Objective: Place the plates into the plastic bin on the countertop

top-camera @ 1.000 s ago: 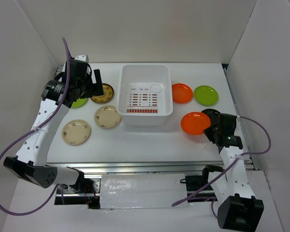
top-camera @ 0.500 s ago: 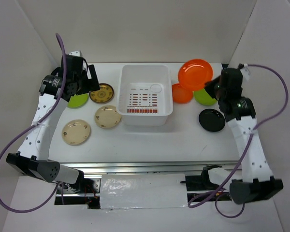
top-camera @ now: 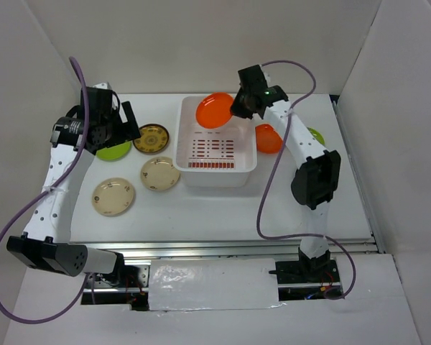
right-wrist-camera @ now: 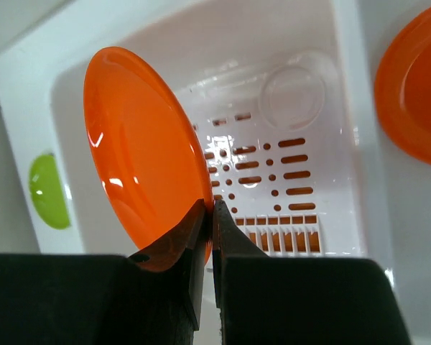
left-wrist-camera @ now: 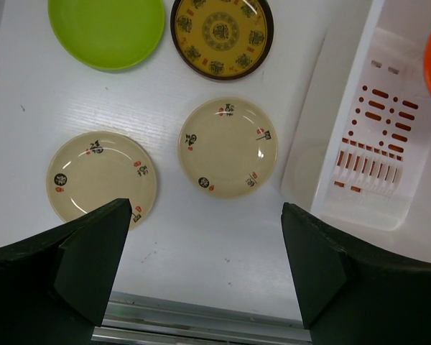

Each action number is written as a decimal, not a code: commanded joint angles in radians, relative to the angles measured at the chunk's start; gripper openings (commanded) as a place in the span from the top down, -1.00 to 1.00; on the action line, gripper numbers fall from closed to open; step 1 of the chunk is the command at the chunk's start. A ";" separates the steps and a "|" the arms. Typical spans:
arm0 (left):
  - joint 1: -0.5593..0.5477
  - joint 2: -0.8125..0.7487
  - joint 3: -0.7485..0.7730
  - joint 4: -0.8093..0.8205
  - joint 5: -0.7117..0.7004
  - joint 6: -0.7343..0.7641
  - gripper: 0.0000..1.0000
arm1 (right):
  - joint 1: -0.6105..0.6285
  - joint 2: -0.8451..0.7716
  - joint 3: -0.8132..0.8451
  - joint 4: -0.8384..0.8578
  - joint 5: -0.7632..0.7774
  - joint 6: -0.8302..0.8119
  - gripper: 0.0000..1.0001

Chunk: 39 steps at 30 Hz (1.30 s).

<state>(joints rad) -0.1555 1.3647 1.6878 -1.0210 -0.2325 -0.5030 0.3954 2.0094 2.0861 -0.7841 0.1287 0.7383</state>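
**Plate transfer, release phase.** The right jaws are closed on the lower rim of an orange plate [right-wrist-camera: 144, 151]. The plate hangs tilted on edge over the far half of the plastic bin [top-camera: 219, 176], toward the middle of its far wall. Whether the plate touches the slotted base cannot be told.

The left jaws are spread wide and hold nothing, above the worktop [top-camera: 223, 208] at the bin's 9 o'clock. Lying on the worktop are:
- a second orange plate [top-camera: 270, 141] at 3 o'clock, just beside the bin wall;
- a lime green plate [left-wrist-camera: 106, 32], a brown-and-gold plate [left-wrist-camera: 221, 32], a cream plate [left-wrist-camera: 228, 147] and a second cream plate [left-wrist-camera: 100, 176], all between 8 and 10 o'clock.

**Handling.** The plate appears stiff, light and glossy, so it is probably slippery. The thin rim is the only purchase, and a plate pinched there may pivot, so a low release seems prudent.

**Change.** Half a second earlier the same plate is held outside the bin at its 2 o'clock, above the second orange plate. It now lies within the bin's outline. The left arm has scarcely shifted.
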 commanded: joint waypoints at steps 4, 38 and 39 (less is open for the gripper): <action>0.019 -0.036 -0.075 0.025 0.068 -0.017 -0.98 | 0.022 0.133 0.152 -0.041 -0.061 0.012 1.00; 0.022 -0.061 -0.332 0.050 0.180 -0.106 -0.99 | 0.086 0.154 0.095 0.033 0.015 0.096 -1.00; 0.020 -0.056 -0.335 0.047 0.174 -0.112 -0.99 | 0.088 0.131 0.091 0.032 0.020 0.093 -1.00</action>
<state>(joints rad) -0.1341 1.3251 1.3598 -0.9733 -0.0689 -0.5781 0.4686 2.2917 2.1403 -0.7353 0.0952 0.8459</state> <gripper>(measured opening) 0.993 0.996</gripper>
